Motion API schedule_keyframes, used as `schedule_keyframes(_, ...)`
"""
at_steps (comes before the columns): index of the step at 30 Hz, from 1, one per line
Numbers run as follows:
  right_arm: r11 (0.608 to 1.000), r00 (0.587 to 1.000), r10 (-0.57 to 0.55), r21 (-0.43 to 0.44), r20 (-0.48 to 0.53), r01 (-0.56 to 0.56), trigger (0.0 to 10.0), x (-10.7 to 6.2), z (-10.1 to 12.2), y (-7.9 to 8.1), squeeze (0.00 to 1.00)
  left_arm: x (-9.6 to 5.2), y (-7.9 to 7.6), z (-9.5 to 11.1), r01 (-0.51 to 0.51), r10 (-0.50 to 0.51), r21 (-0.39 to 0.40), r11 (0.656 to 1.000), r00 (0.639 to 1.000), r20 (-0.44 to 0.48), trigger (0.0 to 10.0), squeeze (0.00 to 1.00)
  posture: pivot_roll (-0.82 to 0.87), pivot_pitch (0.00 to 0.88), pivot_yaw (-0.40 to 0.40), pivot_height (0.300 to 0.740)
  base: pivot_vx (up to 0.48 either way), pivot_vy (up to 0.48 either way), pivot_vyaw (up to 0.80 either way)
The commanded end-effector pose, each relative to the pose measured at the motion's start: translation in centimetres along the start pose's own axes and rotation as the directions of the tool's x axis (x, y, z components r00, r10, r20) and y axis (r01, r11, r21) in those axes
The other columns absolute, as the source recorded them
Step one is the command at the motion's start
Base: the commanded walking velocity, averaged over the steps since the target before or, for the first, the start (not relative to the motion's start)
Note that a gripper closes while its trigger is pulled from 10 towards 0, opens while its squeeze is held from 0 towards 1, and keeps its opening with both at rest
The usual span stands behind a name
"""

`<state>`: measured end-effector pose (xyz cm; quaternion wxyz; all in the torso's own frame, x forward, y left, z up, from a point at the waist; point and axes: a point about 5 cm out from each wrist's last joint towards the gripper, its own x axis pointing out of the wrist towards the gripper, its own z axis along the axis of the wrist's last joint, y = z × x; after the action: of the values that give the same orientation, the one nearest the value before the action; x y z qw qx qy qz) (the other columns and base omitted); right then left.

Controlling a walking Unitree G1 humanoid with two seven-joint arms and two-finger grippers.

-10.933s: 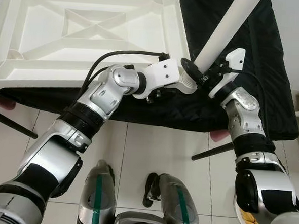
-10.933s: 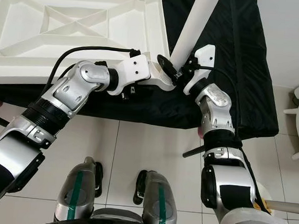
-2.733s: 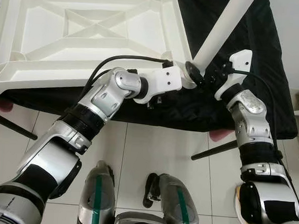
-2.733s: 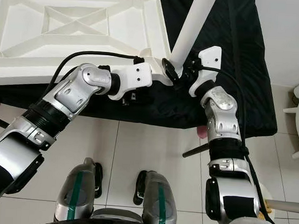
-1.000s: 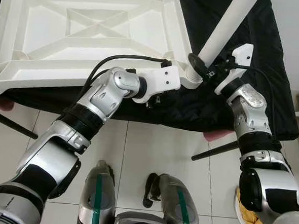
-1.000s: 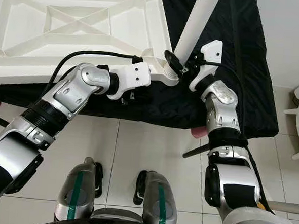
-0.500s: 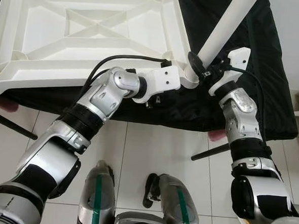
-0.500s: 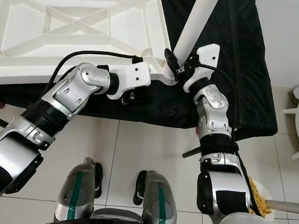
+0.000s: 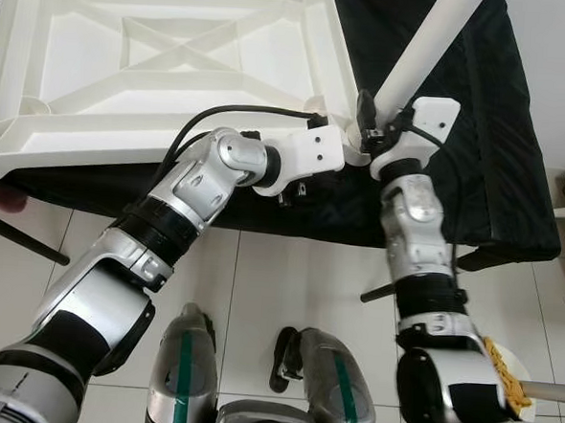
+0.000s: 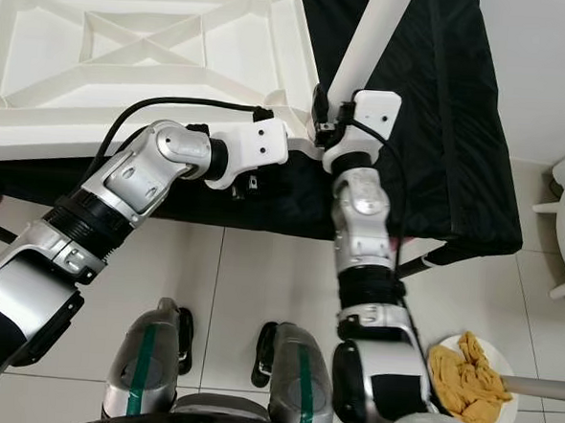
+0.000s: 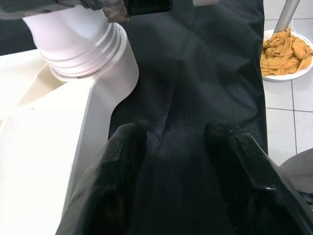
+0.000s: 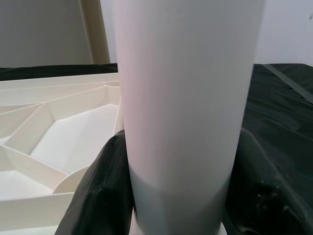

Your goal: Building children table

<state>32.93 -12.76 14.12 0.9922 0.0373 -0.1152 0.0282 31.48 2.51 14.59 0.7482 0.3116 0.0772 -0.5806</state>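
black cloth under an upturned white tabletop — right gripper clasps the upright leg in its corner socket, left gripper wide beside.

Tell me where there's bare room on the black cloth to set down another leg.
Free: the black cloth right of the white leg, out to its far edge. Crowded: the near corner of the upturned tabletop, where the right gripper clamps the leg and the left gripper hovers open beside the threaded socket.

Left pincer fingers spread, empty, arm bent inward; right pincer clamped shut, forearm raised upright.
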Motion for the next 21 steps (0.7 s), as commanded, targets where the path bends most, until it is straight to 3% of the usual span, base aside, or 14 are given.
schedule_keyframes(1, 1.0, 0.998, -0.024, 0.006, -0.049, 0.025, 10.0, -0.49, -0.91, 0.12, 0.0, 0.21, -0.49, 0.17, 0.038, -0.038, 0.008, 0.999, 0.999, 0.008, 10.0, 0.0, 0.03, 0.037, -0.064, 0.74, 0.0, 0.0, 0.0)
schedule_keyframes(13, 0.999, 0.998, -0.038, -0.003, -0.058, 0.038, 10.0, -0.77, -0.76, 0.59, 0.0, 0.13, -0.41, 0.06, 0.031, -0.031, 0.002, 1.0, 0.999, 0.006, 10.0, 0.0, 0.03, 0.045, -0.066, 0.74, 0.0, 0.0, 0.0)
schedule_keyframes(14, 0.999, 0.998, -0.038, 0.001, -0.056, 0.038, 10.0, -0.8, -0.71, 0.74, 0.41, 0.12, -0.41, 0.07, 0.032, -0.032, 0.002, 0.999, 0.999, 0.007, 10.0, 0.0, 0.03, 0.046, -0.065, 0.74, 0.0, 0.0, 0.0)
schedule_keyframes(15, 0.999, 0.998, -0.038, 0.001, -0.056, 0.038, 10.0, -0.8, -0.71, 0.74, 0.41, 0.12, -0.41, 0.07, 0.032, -0.032, 0.002, 0.999, 0.999, 0.007, 10.0, 0.0, 0.03, 0.046, -0.065, 0.74, 0.0, 0.0, 0.0)
schedule_keyframes(17, 0.999, 0.998, -0.035, 0.007, -0.053, 0.036, 10.0, -0.82, -0.63, 0.8, 1.0, 0.11, -0.39, 0.07, 0.032, -0.032, 0.002, 0.999, 0.999, 0.007, 10.0, 0.0, 0.03, 0.046, -0.064, 0.74, 0.0, 0.0, 0.0)
schedule_keyframes(21, 0.999, 0.998, -0.031, 0.008, -0.047, 0.032, 10.0, -0.82, -0.51, 0.61, 1.0, 0.09, -0.34, 0.1, 0.031, -0.031, 0.002, 1.0, 0.999, 0.007, 10.0, 0.0, 0.03, 0.045, -0.064, 0.74, 0.0, 0.0, 0.0)
